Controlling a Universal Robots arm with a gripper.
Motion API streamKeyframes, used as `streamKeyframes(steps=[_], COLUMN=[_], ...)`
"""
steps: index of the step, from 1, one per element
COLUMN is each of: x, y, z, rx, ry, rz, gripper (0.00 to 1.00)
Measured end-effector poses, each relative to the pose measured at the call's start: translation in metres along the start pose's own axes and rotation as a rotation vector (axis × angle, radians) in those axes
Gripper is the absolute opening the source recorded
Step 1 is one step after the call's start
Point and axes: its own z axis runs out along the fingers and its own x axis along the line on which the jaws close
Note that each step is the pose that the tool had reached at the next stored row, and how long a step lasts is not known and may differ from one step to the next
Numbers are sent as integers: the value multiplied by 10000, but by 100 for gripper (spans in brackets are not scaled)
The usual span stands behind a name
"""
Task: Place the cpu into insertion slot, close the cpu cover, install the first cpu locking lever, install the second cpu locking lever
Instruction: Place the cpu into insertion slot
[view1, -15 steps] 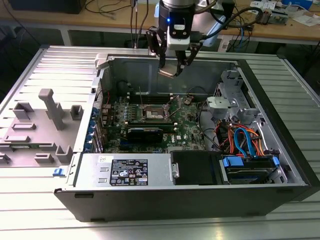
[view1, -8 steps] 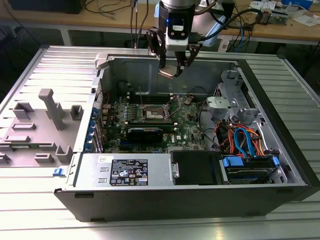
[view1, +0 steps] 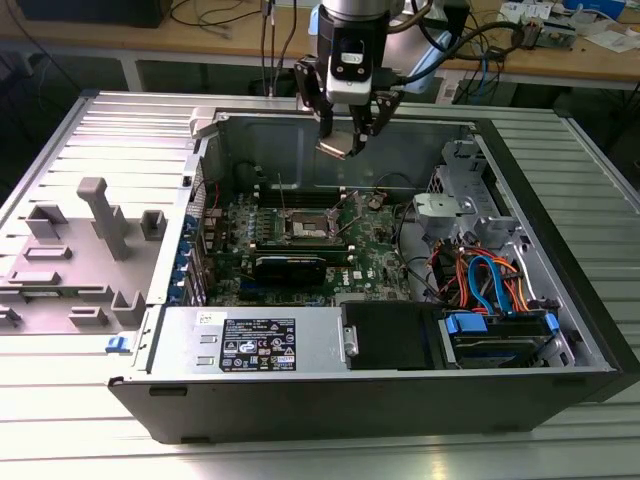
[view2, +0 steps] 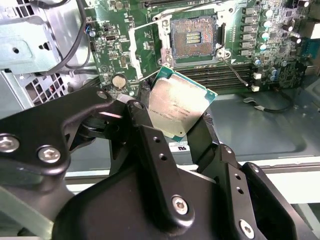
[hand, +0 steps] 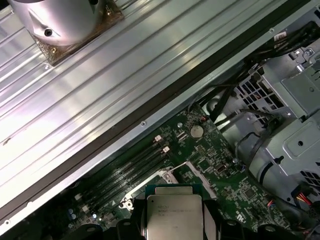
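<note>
The small flat square cpu with the dull silver-grey top (view1: 335, 148) is seen clamped between the black metal fingers (view2: 136, 114) of the gripper (view1: 345, 138), held in the air above the open black-and-silver computer case (view1: 380, 405). The case is laid on its side on the ribbed metal counter (view1: 570, 445). In the exterior view the chip is tilted and hangs over the rear part of the case, well above the green circuit board and apart from it.

In the second wrist view the cpu (view2: 181, 107) is gripped at two opposite edges, its green rim showing, with the gripper (view2: 175, 120) closed on it. The square insertion slot with the brownish-gold pin field and silver rim (view2: 192, 37) is exposed and uncovered beyond the chip, and the long narrow black memory slots (view2: 225, 77) run between the two. A thin silver frame plate, taken to be the cpu cover (view2: 133, 50), is seen swung open at one side of the slot.

In the first wrist view the cpu (hand: 174, 215) is seen from above, its metal top facing the camera.

In the exterior view the insertion slot (view1: 312, 228) lies below the gripper, and a grey plastic fixture (view1: 95, 215) is set on the counter at the exterior view's left.
</note>
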Motion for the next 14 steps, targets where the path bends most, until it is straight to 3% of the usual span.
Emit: streamKeyframes(steps=[3,5,7,14], x=[-3,-3,-5,-5], y=[-3,-5,-9,-9], z=[11,25,34,34], rx=[-3,-8,-12,-10], ry=[-26,-69,-89,-91], rz=[316,825,1075,1093], gripper=[55,55,55,55])
